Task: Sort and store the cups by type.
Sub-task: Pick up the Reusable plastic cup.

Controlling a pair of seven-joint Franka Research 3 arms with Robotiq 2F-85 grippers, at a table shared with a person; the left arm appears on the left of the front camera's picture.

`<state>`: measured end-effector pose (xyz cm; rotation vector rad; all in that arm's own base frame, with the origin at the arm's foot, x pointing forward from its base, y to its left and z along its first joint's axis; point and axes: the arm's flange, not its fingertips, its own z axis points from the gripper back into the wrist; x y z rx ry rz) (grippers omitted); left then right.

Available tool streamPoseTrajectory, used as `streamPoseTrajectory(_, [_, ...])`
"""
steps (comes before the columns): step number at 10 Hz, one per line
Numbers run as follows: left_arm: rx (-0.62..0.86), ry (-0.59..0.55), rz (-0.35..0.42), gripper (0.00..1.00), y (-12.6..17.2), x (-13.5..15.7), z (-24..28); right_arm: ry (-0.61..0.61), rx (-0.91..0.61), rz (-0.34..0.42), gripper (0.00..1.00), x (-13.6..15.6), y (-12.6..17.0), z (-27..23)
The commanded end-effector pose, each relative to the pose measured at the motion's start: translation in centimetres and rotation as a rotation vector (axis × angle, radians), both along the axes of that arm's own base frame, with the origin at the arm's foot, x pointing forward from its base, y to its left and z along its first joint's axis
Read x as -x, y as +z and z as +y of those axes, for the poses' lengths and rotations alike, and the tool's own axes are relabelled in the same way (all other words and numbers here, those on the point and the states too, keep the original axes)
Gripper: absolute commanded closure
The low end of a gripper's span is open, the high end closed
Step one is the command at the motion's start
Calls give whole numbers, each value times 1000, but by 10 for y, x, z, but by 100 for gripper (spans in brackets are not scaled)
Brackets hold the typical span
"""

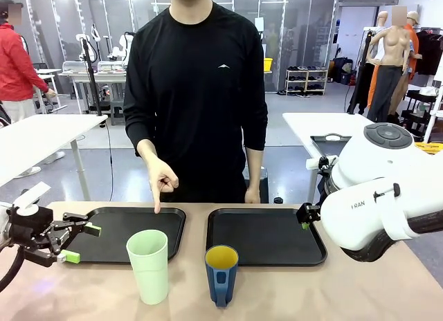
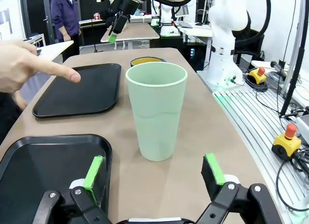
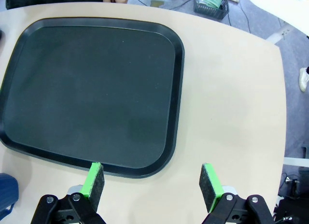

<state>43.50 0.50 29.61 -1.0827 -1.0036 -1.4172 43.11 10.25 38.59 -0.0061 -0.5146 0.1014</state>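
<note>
Two cups: both upright near the table's (image 1: 360, 293) near edge, in front of the trays, neither on one.
Mint tumbler (image 1: 148, 266) (image 2: 157, 113): before the left tray's (image 1: 118, 231) near right corner, long axis vertical.
Blue cup (image 1: 221, 274) (image 2: 145, 61): beside the tumbler, apart, before the right tray's (image 1: 266, 234) near left corner.
Left gripper (image 1: 79, 243) (image 2: 153, 170): jaws wide, empty, low over the left tray's near left corner, aimed sideways at the tumbler; the nearer arm.
Right gripper (image 1: 304, 216) (image 3: 152, 180): jaws wide, empty, by the right tray's right edge.
Room: bare table up to the tumbler; the blue cup stands behind it on that line, so overshoot risks a knock.
Person's hand (image 1: 163, 182): points at the tumbler.
</note>
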Motion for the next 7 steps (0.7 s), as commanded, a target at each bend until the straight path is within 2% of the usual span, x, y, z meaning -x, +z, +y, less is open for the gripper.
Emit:
streamPoseTrajectory(1, [-6, -4, -4, 0, 3, 3, 0, 8, 4, 1, 0, -1, -1, 0])
streamPoseTrajectory(3, [0, 0, 0, 0, 0, 0, 0, 8, 4, 1, 0, -1, -1, 0])
streamPoseTrajectory(7, [9, -15, 14, 0, -26, 3, -14, 8, 4, 1, 0, -1, -1, 0])
